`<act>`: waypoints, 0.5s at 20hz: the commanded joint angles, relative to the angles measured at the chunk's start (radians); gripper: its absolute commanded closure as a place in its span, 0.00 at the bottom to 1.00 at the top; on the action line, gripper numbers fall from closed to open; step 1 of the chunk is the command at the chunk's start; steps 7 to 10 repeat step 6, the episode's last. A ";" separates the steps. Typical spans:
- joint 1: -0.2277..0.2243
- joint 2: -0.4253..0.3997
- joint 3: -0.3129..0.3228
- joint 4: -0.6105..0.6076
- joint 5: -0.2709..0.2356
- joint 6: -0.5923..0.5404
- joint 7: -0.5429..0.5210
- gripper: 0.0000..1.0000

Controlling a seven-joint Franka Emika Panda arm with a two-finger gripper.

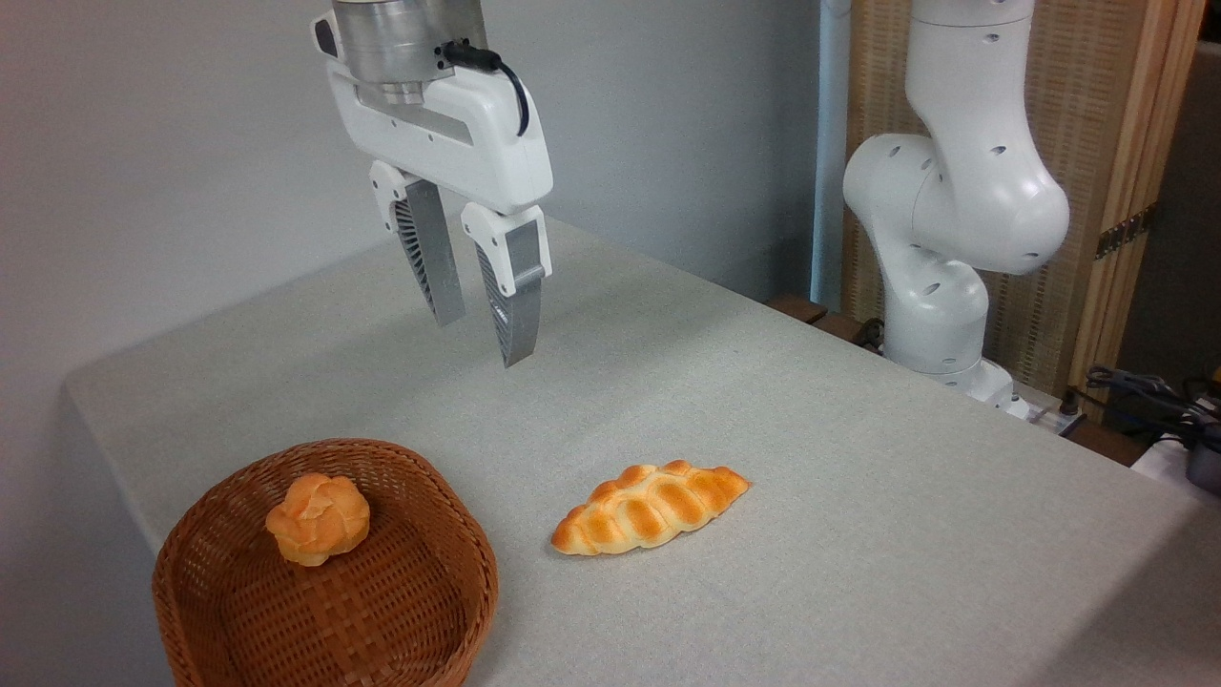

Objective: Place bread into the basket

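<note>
Golden knotted bun (pixel 318 519) sits in wicker basket (pixel 238 620); fingers (pixel 520 305) apart, empty.

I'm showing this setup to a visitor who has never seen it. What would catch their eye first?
Probably the white gripper, hanging open and empty above the grey table at upper left. Below it, at the near left corner, a small round bun sits inside the brown wicker basket. A longer braided loaf lies on the table just right of the basket.

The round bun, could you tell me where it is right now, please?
The round bun lies inside the wicker basket at lower left, left of the braided loaf and below the open, empty gripper.
</note>
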 commanded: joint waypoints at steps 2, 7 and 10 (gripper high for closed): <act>-0.007 0.017 0.009 0.035 -0.010 -0.033 0.006 0.00; -0.006 0.017 0.009 0.033 -0.010 -0.033 0.009 0.00; -0.006 0.017 0.009 0.033 -0.010 -0.033 0.009 0.00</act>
